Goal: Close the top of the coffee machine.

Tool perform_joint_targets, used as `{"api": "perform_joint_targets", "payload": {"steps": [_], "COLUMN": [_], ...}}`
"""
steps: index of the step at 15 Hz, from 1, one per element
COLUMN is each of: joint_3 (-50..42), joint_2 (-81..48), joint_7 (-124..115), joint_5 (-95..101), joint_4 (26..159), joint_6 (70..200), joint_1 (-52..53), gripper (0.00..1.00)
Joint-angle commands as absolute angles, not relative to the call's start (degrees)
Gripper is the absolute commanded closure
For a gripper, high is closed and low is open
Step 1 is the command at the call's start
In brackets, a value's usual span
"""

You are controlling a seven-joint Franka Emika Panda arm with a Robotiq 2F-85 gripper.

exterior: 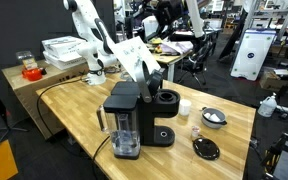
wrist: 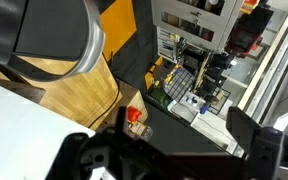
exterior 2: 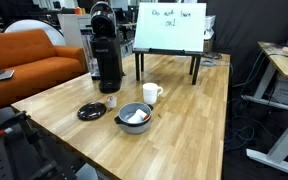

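Observation:
The black coffee machine (exterior: pixel 134 120) stands in the middle of the wooden table, with a clear water tank at its front and a round brew chamber (exterior: pixel 167 99) open on top. It also shows in an exterior view (exterior 2: pixel 108 55) left of centre, where its black lid (exterior 2: pixel 102 12) appears raised. My gripper (exterior: pixel 153 76) hangs on the white arm high above the table, well clear of the machine's lid. In the wrist view the two fingers (wrist: pixel 184 130) are spread apart with nothing between them.
A white cup (exterior 2: pixel 152 93), a bowl (exterior 2: pixel 134 117) and a round black dish (exterior 2: pixel 91 112) sit on the table beside the machine. A whiteboard sign (exterior 2: pixel 169 27) stands at the back. A side table with a white tray (exterior: pixel 62 48) is behind.

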State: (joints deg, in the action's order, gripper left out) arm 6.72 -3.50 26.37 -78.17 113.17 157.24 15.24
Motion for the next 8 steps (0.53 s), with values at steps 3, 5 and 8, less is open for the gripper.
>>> {"api": "perform_joint_targets", "payload": {"steps": [3,5,8], "joint_3": [7.24,7.6,8.03], "joint_2": [-4.72,-6.01,-8.86], "joint_7": [28.7,29.37,28.33], "joint_5": [-91.22,-94.46,-96.47], "joint_4": [110.72,109.79,108.2], "joint_6": [159.36,160.31,160.66], "joint_1": [15.56,16.07,16.81], "gripper": [0.0,0.0,0.0]}}
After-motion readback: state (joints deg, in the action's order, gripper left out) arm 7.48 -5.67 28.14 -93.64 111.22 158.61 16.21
